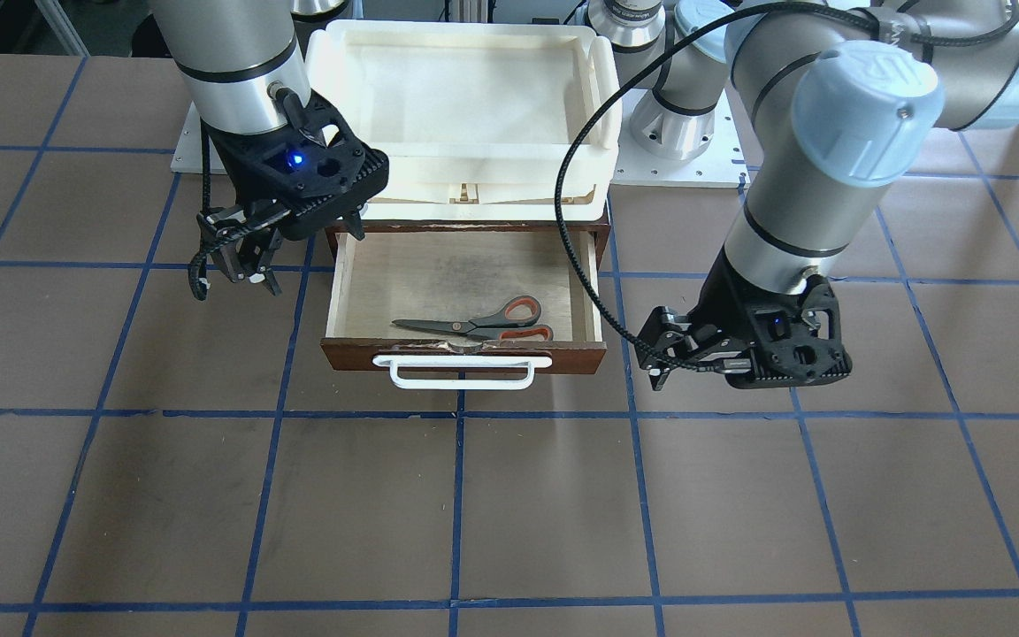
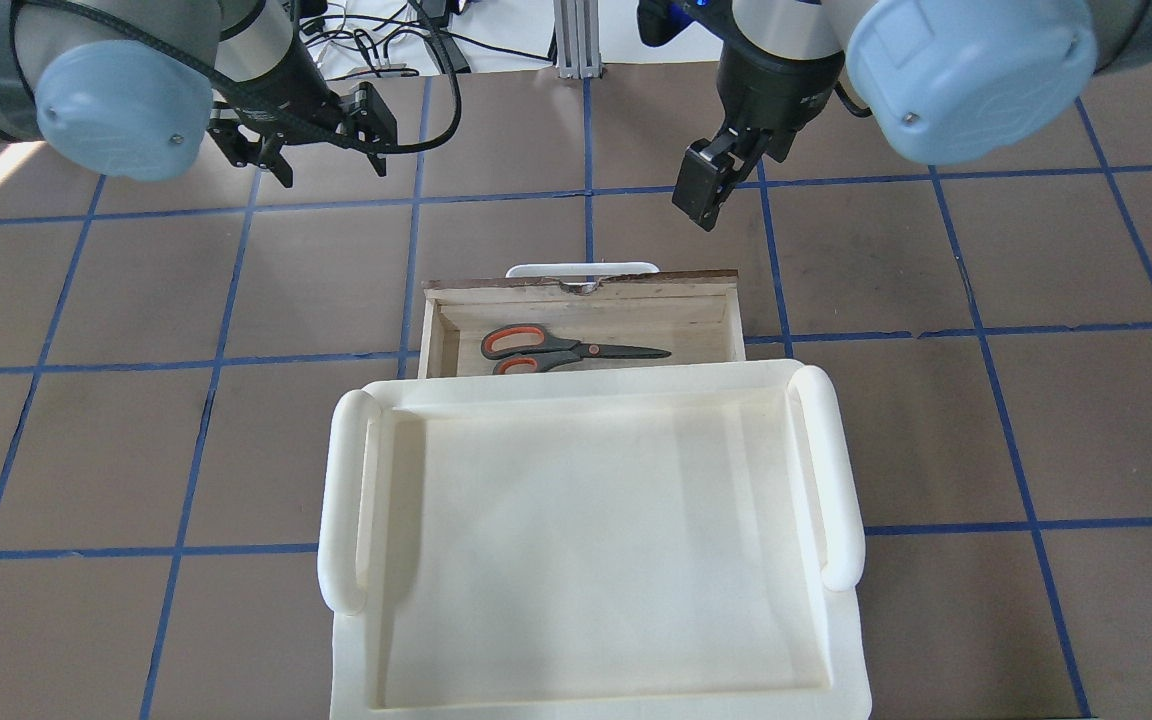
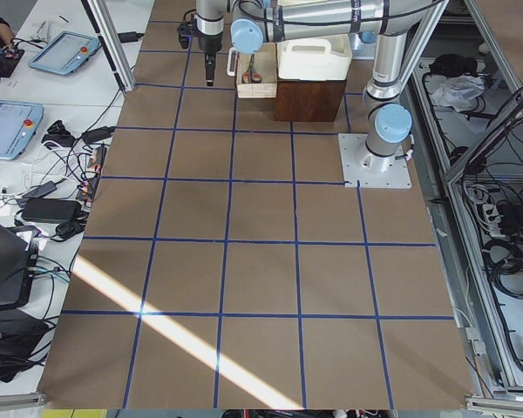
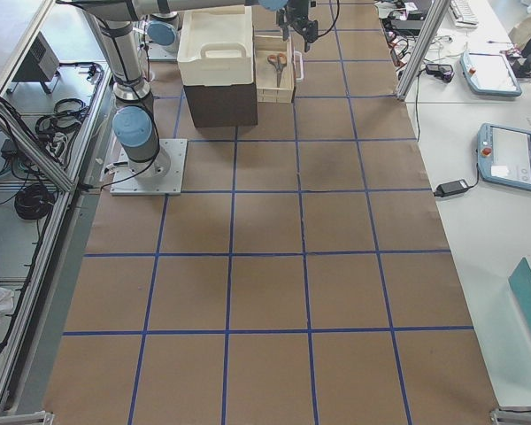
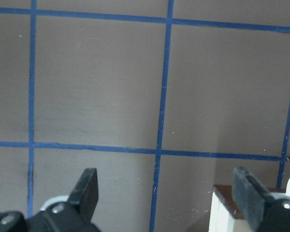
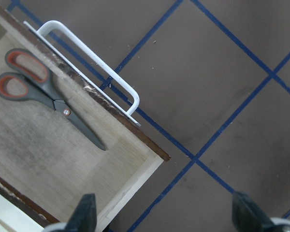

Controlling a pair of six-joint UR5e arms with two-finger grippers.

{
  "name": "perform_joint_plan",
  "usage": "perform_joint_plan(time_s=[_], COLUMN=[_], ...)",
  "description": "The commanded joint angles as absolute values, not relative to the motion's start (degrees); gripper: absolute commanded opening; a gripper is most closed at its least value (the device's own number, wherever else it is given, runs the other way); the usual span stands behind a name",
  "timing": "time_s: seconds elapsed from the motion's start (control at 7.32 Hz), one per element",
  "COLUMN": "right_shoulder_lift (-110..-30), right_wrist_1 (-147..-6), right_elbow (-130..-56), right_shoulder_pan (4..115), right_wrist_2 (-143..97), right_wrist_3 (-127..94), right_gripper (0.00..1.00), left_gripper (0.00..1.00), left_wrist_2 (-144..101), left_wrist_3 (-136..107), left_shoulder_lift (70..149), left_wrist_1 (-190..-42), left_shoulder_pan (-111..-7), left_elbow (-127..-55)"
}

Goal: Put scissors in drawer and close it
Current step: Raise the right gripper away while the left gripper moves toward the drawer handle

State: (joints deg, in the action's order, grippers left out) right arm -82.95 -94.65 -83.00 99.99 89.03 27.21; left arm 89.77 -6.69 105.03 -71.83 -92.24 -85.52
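The scissors (image 1: 483, 323) lie flat inside the open drawer (image 1: 592, 274), near its front wall, and also show in the overhead view (image 2: 566, 348) and the right wrist view (image 6: 48, 94). The drawer's white handle (image 1: 463, 372) faces away from the robot. My left gripper (image 1: 654, 349) is open and empty, beside the drawer's front corner; in the left wrist view (image 5: 166, 186) its fingers are spread over bare table. My right gripper (image 1: 240, 279) is open and empty, beside the drawer's other side, above table level; in the right wrist view (image 6: 166, 212) it is above the drawer's corner.
A cream-white plastic tray (image 1: 602, 88) sits on top of the dark cabinet (image 4: 219, 102) that the drawer slides out of. The table is brown with blue grid lines. The arms' base plate (image 1: 704, 168) is behind the tray.
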Motion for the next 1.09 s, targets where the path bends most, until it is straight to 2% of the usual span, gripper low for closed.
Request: perform_joint_plan(time_s=[0.0,0.41,0.96], right_shoulder_lift=[-83.32,-86.83,-90.96], right_wrist_1=[-93.87,-86.42,-84.47], right_elbow=[-83.14,-83.14,-83.14], right_shoulder_pan=[93.91,86.24,85.69], right_wrist_2=[89.47,89.65,90.34], right_wrist_3=[14.34,8.73,-2.18], right_gripper=[1.00,1.00,1.00], left_gripper=[1.00,1.00,1.00], left_wrist_2=[89.82,89.82,92.36], left_wrist_3=[-11.67,-21.66,-27.95], left_shoulder_lift=[109.06,114.85,119.70], left_wrist_1=[-67.78,-62.94,-60.37], left_shoulder_pan=[-97.01,-102.46,-106.78], left_elbow=[-85.52,-85.52,-85.43])
